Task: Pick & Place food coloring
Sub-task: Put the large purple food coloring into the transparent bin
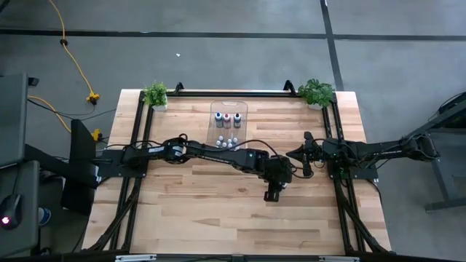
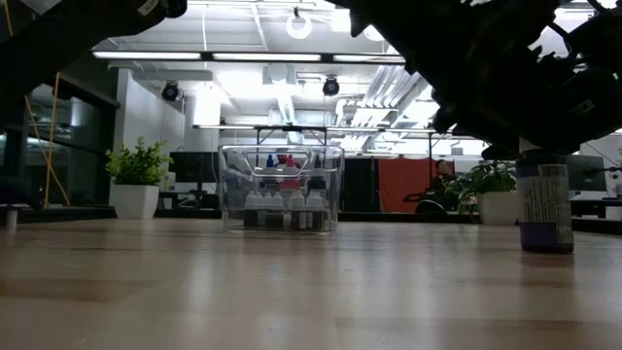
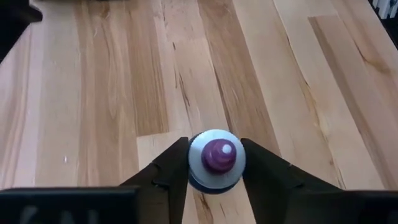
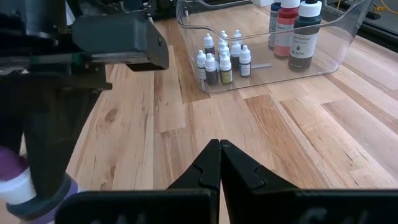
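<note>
A food coloring bottle (image 3: 216, 157) with a purple body (image 2: 544, 209), a pale cap and a purple tip stands upright on the wooden table, right of centre. My left gripper (image 1: 271, 193) reaches across the table and is shut on the bottle. My right gripper (image 4: 219, 155) waits shut at the table's right side (image 1: 306, 156), touching nothing. More food coloring bottles (image 4: 222, 56) stand in the clear bin (image 1: 215, 109) at the far middle. My left gripper pinches the bottle's pale cap (image 3: 195, 160) between its two fingers (image 3: 171, 174), one on each side. The fingers slant down at it from the table's left side. The bottle stands upright with its base (image 2: 544, 245) on the table.
Three larger bottles (image 4: 289, 25) stand at one end of the bin, several tiny ones at the other. Potted plants (image 1: 155, 94) (image 1: 316, 92) sit at the far corners. Black frame rails (image 1: 135, 131) run along the table's sides. Bare wood (image 1: 218, 218) lies toward the near edge.
</note>
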You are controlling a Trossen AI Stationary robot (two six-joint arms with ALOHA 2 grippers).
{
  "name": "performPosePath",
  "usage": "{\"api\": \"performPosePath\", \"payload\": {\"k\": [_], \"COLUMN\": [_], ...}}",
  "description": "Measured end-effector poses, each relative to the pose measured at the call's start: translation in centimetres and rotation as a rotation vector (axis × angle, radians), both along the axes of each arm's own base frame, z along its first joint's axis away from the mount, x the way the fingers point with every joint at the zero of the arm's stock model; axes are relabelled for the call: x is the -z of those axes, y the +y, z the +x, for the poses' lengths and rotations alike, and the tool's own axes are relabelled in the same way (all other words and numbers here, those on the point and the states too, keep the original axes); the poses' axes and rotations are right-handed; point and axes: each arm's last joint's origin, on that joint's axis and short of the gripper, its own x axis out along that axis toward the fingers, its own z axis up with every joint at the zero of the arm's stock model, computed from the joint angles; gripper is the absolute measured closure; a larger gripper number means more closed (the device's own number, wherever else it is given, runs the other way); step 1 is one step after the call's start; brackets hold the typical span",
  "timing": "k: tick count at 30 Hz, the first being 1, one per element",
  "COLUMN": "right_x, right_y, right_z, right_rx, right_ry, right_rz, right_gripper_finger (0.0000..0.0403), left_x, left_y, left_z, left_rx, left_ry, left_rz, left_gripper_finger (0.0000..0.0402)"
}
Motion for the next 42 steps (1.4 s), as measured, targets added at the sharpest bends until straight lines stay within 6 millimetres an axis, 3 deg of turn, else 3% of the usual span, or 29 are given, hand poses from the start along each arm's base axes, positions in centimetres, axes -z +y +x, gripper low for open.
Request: {"api": "performPosePath", "payload": {"k": [5, 22, 32, 42], "right_x": [0.0, 0.0, 0.0, 0.0], "right_y": [0.0, 0.0, 0.0, 0.0], "right_z": [0.0, 0.0, 0.0, 0.0], "right_rx": [0.0, 0.0, 0.0, 0.0], "right_ry": [0.0, 0.0, 0.0, 0.0], "right_rz": [0.0, 0.0, 0.0, 0.0], "right_gripper_finger": [0.0402, 0.0402, 0.0402, 0.0402], "left_x": [0.0, -0.6, -6.1, -15.0], "left_y": [0.3, -0.3, 0.1, 0.7], "left_z": [0.0, -0.3, -3.5, -9.8], "left_rx": [-0.001, -0.036, -0.231, -0.476], "left_ry": [0.004, -0.013, 0.03, -0.033], "left_rz": [-0.005, 0.082, 0.164, 0.263], "left_gripper_finger": [0.0294, 0.0299, 0.03, 0.03]}}
